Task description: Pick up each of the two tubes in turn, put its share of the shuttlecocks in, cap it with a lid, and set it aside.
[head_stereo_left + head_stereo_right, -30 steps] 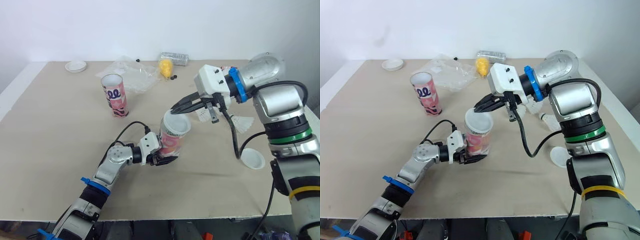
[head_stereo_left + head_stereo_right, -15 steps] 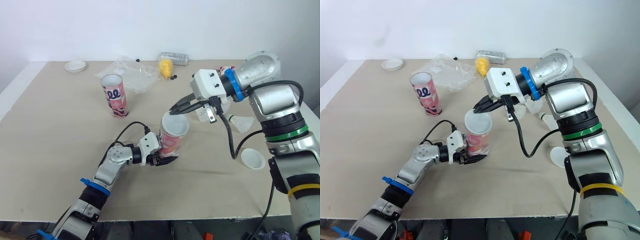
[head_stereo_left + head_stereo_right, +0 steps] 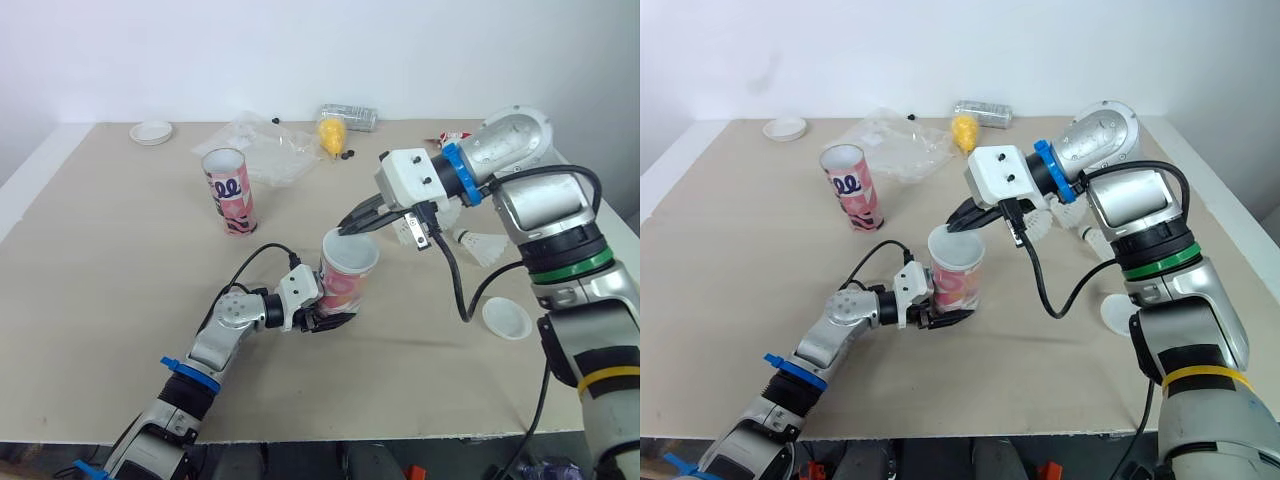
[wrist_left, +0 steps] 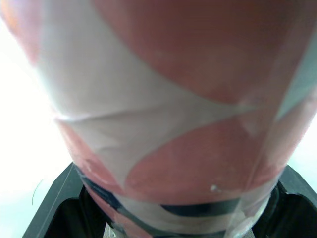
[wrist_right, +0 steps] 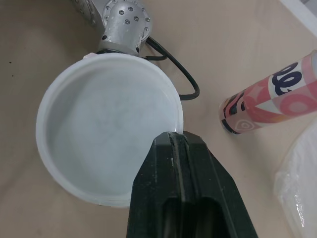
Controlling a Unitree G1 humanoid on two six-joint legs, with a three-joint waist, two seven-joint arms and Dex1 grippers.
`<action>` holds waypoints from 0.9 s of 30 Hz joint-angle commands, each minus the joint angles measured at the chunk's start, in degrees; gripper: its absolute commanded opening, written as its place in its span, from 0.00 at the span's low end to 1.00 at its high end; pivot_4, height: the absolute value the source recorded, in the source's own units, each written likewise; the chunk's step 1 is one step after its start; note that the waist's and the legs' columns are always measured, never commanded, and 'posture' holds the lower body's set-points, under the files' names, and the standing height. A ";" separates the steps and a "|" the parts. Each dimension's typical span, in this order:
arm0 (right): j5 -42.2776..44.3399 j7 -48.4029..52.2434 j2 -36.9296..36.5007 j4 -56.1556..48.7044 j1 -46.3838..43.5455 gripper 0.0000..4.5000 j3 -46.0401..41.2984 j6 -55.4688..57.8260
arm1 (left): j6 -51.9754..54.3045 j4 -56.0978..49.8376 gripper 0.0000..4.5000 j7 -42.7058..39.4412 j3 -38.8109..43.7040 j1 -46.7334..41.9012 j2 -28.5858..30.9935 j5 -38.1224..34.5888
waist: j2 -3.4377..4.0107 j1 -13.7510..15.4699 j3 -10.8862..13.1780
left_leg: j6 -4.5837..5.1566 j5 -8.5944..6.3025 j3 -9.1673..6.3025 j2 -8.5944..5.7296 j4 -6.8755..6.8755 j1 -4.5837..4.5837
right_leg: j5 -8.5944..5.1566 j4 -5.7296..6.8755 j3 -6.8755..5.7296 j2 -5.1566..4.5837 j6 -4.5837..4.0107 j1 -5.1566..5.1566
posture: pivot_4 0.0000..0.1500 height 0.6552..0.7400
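Pink tube (image 3: 345, 285) upright mid-worktop, leaning a touch, with a white lid (image 5: 109, 134) sitting across its open mouth. Clamped low down by the left gripper (image 3: 328, 319), black fingers (image 4: 54, 208) pressed to either side of the base. Up top, right gripper (image 3: 346, 228) reaching in from the robot's right, fingers all but together, tips nipped on the lid's far rim.

Second pink tube (image 3: 229, 190) standing open and uncapped further back on the left, well apart from the first. Shuttlecock (image 3: 483, 246) lying beyond the right arm, another (image 3: 405, 230) partly hidden behind that gripper. Spare white lid (image 3: 505, 317) on the worktop (image 3: 100, 260) near the right edge, one more (image 3: 151, 131) at the far left corner. Clear plastic bag (image 3: 265, 145) and a yellow object (image 3: 331, 133) along the back.
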 commanded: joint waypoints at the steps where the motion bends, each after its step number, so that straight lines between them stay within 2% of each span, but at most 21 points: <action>1: 0.10 2.53 -0.77 -0.23 -1.45 0.42 -1.26 -0.30 | 1.79 1.70 0.68 0.46 -0.59 2.01 0.45 1.01 | 0.01 -0.02 -0.01 | 0.00 0.00 0.00 0.00 0.00 0.01 | 0.00 0.00 0.00 0.00 0.00 0.01 | 1.00 1.00; 3: 0.02 2.59 -0.77 0.00 -1.59 0.62 -1.78 -0.02 | 1.97 1.70 0.68 0.47 -0.56 1.99 0.40 0.93 | 0.01 -0.02 -0.01 | 0.00 0.00 0.00 0.00 -0.01 0.03 | 0.00 0.00 0.00 0.01 -0.01 0.01 | 1.00 1.00; 8: 1.34 1.46 -0.63 1.69 -2.89 0.62 -4.19 2.50 | 2.11 1.86 0.68 0.37 -0.49 1.81 0.38 0.85 | 0.01 -0.02 -0.01 | 0.00 0.00 0.00 0.00 -0.01 0.03 | 0.00 0.00 0.00 0.00 -0.01 0.01 | 1.00 1.00; 15: 10.39 -2.36 0.43 3.05 -4.56 0.62 -12.51 20.82 | 2.13 2.15 0.68 0.41 -0.32 1.46 0.24 0.83 | 0.00 0.00 -0.01 | 0.00 0.00 -0.01 0.01 -0.03 0.03 | 0.02 0.00 0.00 0.00 -0.05 0.00 | 1.00 1.00; 19: 14.03 -1.44 -1.28 -3.37 0.83 0.38 -13.44 28.89 | 2.17 2.24 0.68 0.42 -0.16 1.41 0.18 0.72 | -0.01 0.04 -0.01 | 0.00 0.00 -0.04 0.00 -0.04 0.02 | -0.02 0.00 -0.01 0.00 -0.05 0.02 | 1.00 1.00; 21: 14.42 -2.30 -1.41 -6.69 3.40 0.16 -13.19 29.95 | 2.23 2.31 0.68 0.39 -0.09 1.33 0.18 0.68 | 0.00 0.00 -0.01 | 0.00 0.00 -0.04 0.00 -0.05 0.01 | -0.03 0.00 -0.01 0.00 -0.04 0.00 | 1.00 1.00; 22: 15.07 -3.41 -0.85 -8.74 4.71 0.13 -13.12 31.40 | 2.30 2.28 0.68 0.35 -0.08 1.33 0.21 0.68 | 0.00 -0.02 -0.01 | 0.00 0.00 -0.03 -0.01 -0.05 0.01 | -0.03 0.00 -0.01 0.00 -0.04 0.00 | 1.00 1.00; 23: 15.58 -4.04 -0.53 -10.72 5.87 0.01 -12.81 32.69 | 2.40 2.19 0.68 0.30 -0.07 1.37 0.21 0.65 | 0.01 -0.02 -0.01 | 0.00 0.00 -0.03 -0.01 -0.06 0.01 | -0.02 0.00 -0.01 0.00 -0.03 -0.02 | 1.00 1.00; 27: 15.13 -4.92 0.07 -13.62 7.57 0.01 -11.60 33.66 | 2.45 2.22 0.68 0.16 -0.04 1.32 0.22 0.70 | 0.01 -0.03 -0.01 | 0.00 0.00 -0.03 0.00 -0.05 0.02 | 0.01 0.01 -0.01 0.01 -0.02 -0.03 | 1.00 1.00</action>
